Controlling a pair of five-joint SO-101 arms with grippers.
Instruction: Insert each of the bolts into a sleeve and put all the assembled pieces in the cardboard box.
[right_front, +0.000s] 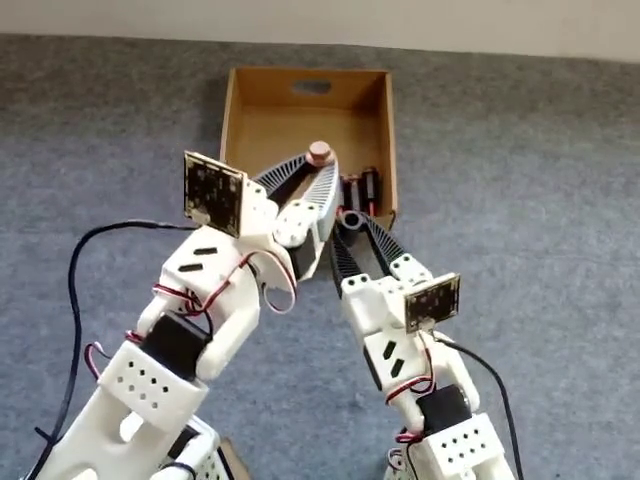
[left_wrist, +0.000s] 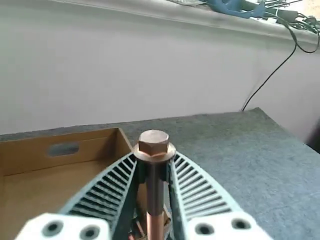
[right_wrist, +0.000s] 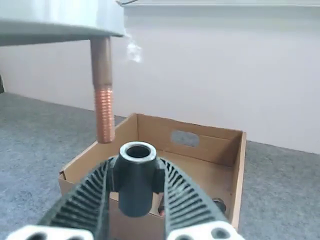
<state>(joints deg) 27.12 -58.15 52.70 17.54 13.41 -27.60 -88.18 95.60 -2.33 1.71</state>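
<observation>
Above the cardboard box (right_front: 231, 115), left gripper (left_wrist: 154, 159) is clamping a bolt (left_wrist: 153, 142) threads-down; right gripper (right_wrist: 135, 164) is pinching a sleeve (right_wrist: 134, 195) bore-up for insertion.

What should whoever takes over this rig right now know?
Left gripper: shut on bolt, held upright, head up.
Right gripper: shut on sleeve, bore up, by the cardboard box wall nearest the arms.
Bolt tip sits beside the sleeve's mouth, not in.
Done: some assembled pieces lie in a box corner; count unclear.
Left: align, insert, drop the pair in the box.
</observation>
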